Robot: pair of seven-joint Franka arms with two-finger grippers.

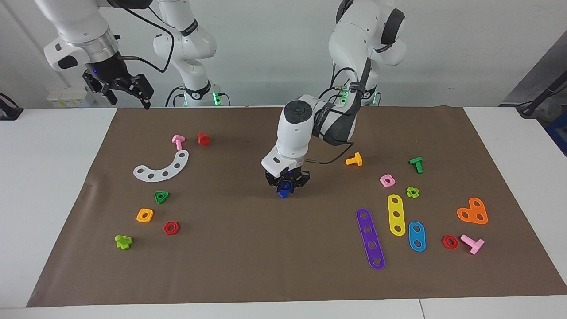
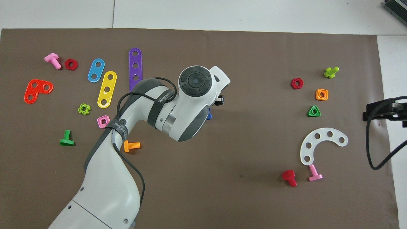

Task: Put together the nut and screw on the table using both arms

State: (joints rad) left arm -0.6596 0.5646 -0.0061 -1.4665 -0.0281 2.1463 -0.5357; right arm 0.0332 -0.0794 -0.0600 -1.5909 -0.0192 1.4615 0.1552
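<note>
Blue plastic, small and dark, shows between the fingertips of the left hand (image 1: 287,185) at the middle of the brown mat: a toy piece (image 1: 283,189) pinched tight and hanging low over the mat, most likely the screw (image 2: 209,115), though the hand hides too much to say which part it is, or whether nut and screw are already joined there. From above, only a sliver of blue peeps out beside the wrist. I would guess the piece is held at the centre so that both arms can reach it. The left arm (image 1: 294,133) bends down steeply from its base, so the fingers point almost straight at the bench (image 1: 57,177). The right hand (image 1: 128,91) waits with its fingers spread and empty, raised over the mat's side edge at its own arm's end. No separate dark blue square nut lies anywhere in sight. Scattered clear of the working spot are the lookalikes: a pink square nut (image 1: 387,180) and orange bolt (image 1: 354,160) toward the left arm's end, a green triangular nut (image 1: 161,196) and orange square nut (image 1: 145,215) toward the right arm's.
</note>
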